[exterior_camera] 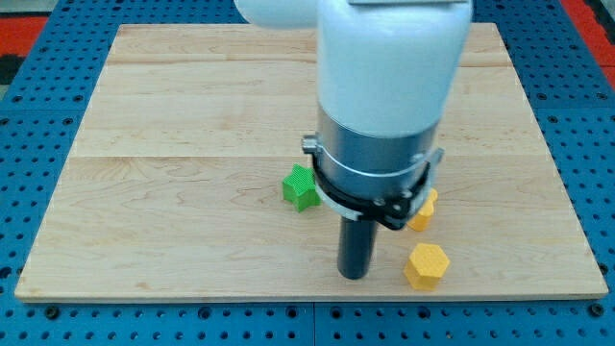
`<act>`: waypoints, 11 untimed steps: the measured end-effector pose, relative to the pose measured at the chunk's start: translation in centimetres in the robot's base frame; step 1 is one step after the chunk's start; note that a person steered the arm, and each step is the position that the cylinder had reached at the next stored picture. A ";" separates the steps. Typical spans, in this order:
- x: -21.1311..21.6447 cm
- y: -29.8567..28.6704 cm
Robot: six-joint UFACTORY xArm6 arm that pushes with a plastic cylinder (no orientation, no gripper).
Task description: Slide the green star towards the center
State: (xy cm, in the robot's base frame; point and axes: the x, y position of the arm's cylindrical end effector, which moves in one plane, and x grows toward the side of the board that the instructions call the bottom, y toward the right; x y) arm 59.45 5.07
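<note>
The green star (301, 186) lies on the tabletop (173, 144), near its middle, slightly toward the view's bottom. The tip (354, 275) rests below and right of the star, apart from it — a plain rod, nothing to open or close. Right of the tip sits a yellow hexagon (427, 265); another yellow block (424, 210) — partly hidden by the arm (384, 96) — lies right of the star.

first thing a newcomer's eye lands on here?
The bulky white and grey arm fills the view's centre. Its dark rod ends at my tip, below and right of the green star block. Two yellow blocks sit right of the rod: one hexagonal, one half hidden.
</note>
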 end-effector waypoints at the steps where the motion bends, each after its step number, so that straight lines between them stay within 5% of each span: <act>1: 0.9 2.4; 3: 0.4 5.3; 5: 0.1 -2.7; 9: -13.3 -8.5; 11: -9.7 -12.1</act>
